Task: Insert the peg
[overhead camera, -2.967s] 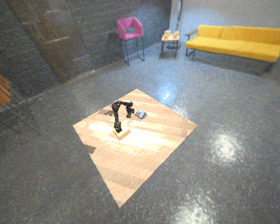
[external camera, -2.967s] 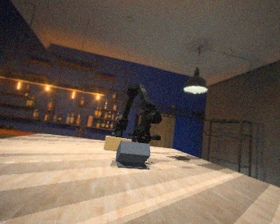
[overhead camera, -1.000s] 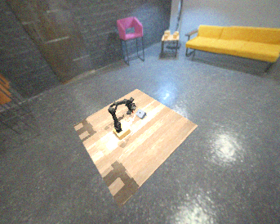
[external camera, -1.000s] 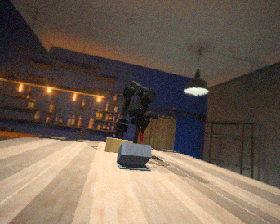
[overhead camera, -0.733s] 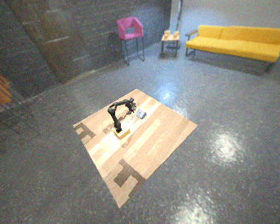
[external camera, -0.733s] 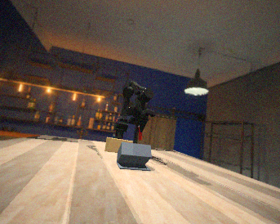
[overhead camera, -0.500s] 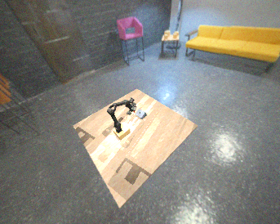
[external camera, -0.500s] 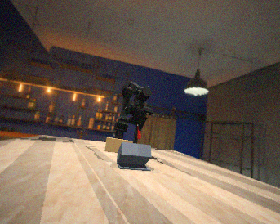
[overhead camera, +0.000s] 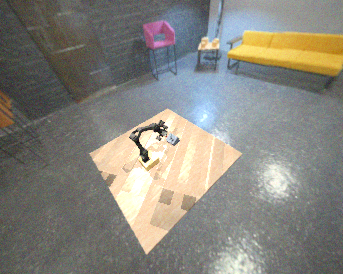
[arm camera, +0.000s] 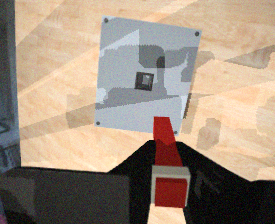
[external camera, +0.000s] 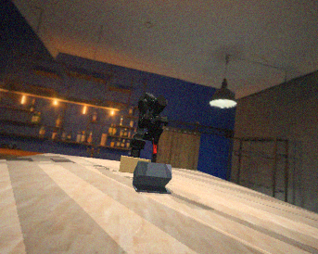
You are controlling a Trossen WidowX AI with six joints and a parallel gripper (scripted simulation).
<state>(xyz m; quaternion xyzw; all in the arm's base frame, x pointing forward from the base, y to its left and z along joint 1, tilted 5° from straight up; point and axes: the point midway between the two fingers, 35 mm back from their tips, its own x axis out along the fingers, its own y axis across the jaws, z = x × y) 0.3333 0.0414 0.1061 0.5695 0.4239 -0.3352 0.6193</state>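
Observation:
A red flat-sided peg (arm camera: 164, 131) (external camera: 155, 149) is held between the fingers of my gripper (arm camera: 164, 148) (external camera: 155, 140), which is shut on it. In the wrist view its far end overlaps the near edge of the sloped grey panel (arm camera: 122, 37) (external camera: 152, 174) (overhead camera: 173, 140). The panel's dark square hole (arm camera: 144, 81) lies up and left of that end, so the peg is outside it. In the exterior view the peg hangs above and behind the panel block. The peg is too small to make out in the top view.
The arm's base stands on a yellow block (overhead camera: 150, 163) (external camera: 133, 164) on the wooden table top (overhead camera: 189, 175). The panel has small dark screws near its corners. Shadows of the arm fall across the panel. A pink chair (overhead camera: 159, 35) and a yellow sofa (overhead camera: 289, 52) stand far off.

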